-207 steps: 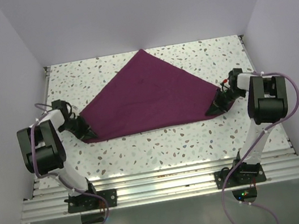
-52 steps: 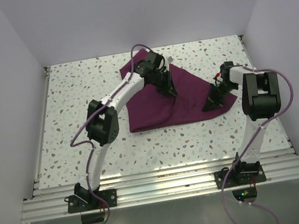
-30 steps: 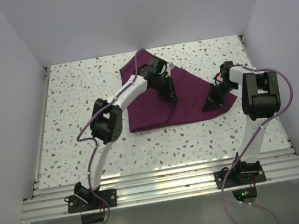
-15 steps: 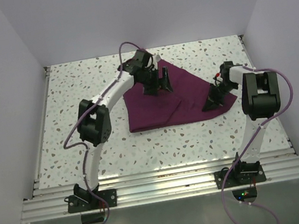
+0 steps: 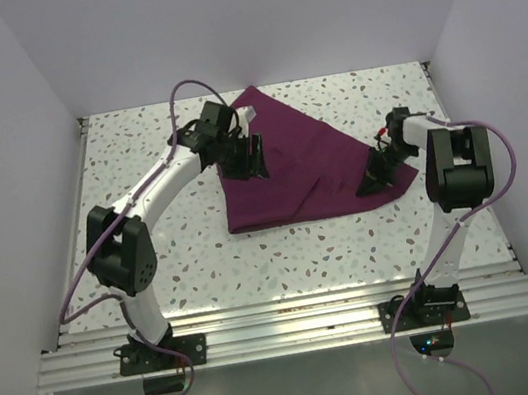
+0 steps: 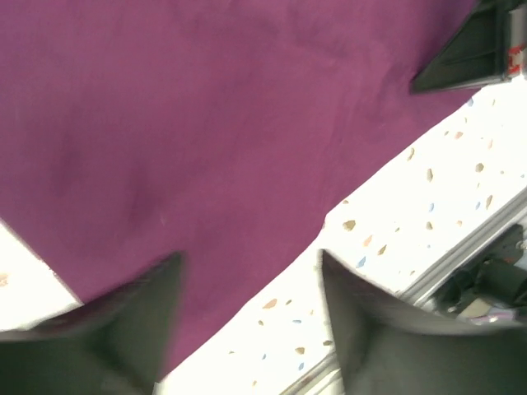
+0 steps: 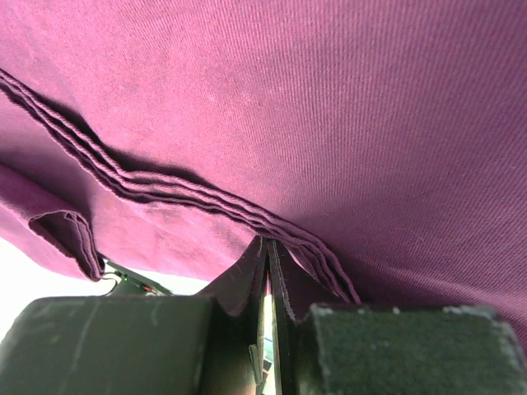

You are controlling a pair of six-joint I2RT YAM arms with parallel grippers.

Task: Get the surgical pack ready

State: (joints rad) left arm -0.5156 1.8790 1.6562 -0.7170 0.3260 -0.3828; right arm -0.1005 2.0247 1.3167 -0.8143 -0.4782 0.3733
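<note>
My left jaws stand wide, with nothing between them. Their two dark, blunt fingers (image 6: pixel 123 329) hang well above the cloth (image 5: pixel 290 168), over its left side. Behind them the wrist tips downward. My left arm (image 5: pixel 165 179) stretches long and low from its base at the near left, with its elbow bent out to the side and its white forearm angling toward the far middle of the bench (image 5: pixel 154 267). A purple cable (image 5: pixel 187 91) loops up over the wrist.

My right jaws are pressed together on the cloth's right corner. The stacked edges of its layers run into the thin slit between the fingers (image 7: pixel 243 280). My right arm (image 5: pixel 463 174) stands nearly upright beside that corner, and the wrist doubles back down and inward to reach it.

The cloth is a dark magenta woven sheet with a matte surface and fine diagonal ribs. It lies flat on the bench's far half. It is folded to a rough wedge with a straight left side, a point toward the far wall, and a soft crease across the middle. Near my right jaws the hems show as several thin parallel ridges, and one loose corner curls under. The bench is white and smooth, speckled with small grey and tan flecks. A ribbed aluminium rail (image 5: pixel 286 331) runs along its near edge.
</note>
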